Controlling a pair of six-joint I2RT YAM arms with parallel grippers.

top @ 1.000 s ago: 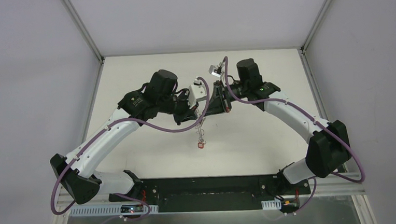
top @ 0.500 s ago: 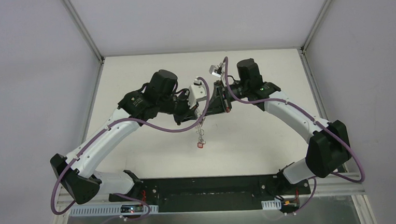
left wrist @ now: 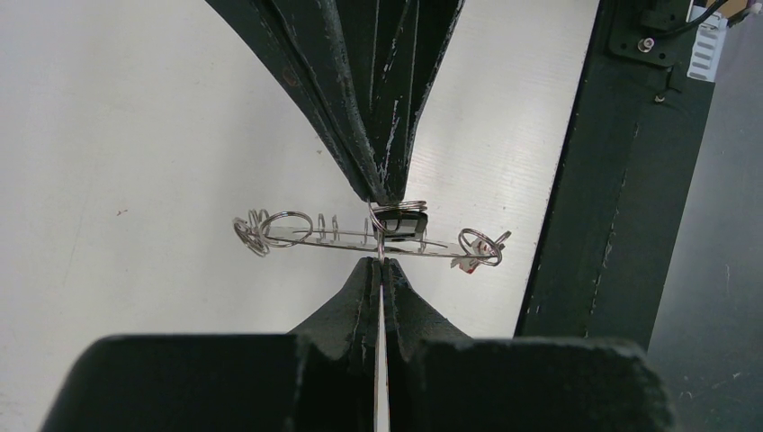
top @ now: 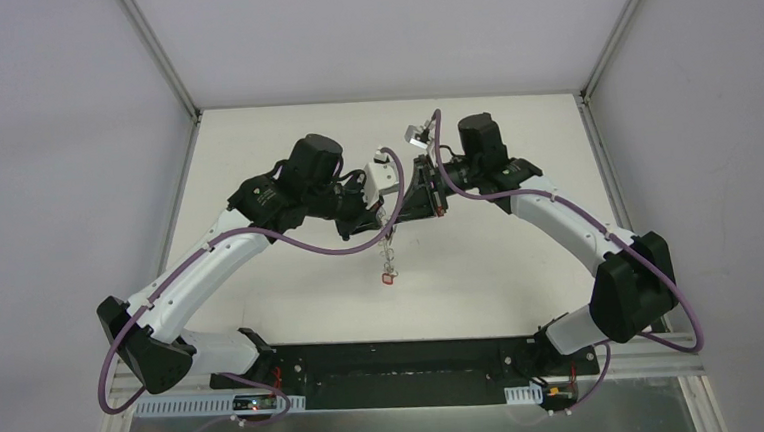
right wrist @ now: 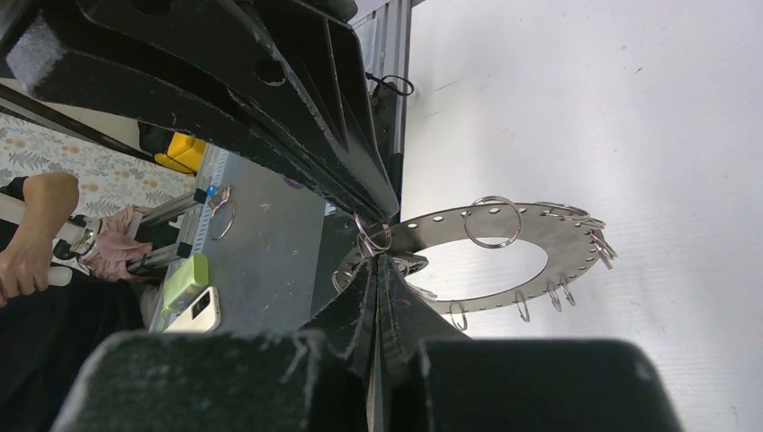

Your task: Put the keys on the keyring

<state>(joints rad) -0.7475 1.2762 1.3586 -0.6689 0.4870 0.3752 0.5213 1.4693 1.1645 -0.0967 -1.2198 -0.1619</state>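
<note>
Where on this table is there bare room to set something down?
Bare white table between the hanging wide flat grey metal keyring and the black base plate; also the far strip behind both arms. Crowded at centre, where the left gripper and right gripper meet on the keyring.

keyring (right wrist: 549, 229) rim partly behind right gripper (right wrist: 376, 261); keys (top: 389, 278) perhaps too small from above

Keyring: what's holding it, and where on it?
The left tool and the right tool both pinch the keyring at one spot on its outer rim, tip to tip from opposite sides.
</note>
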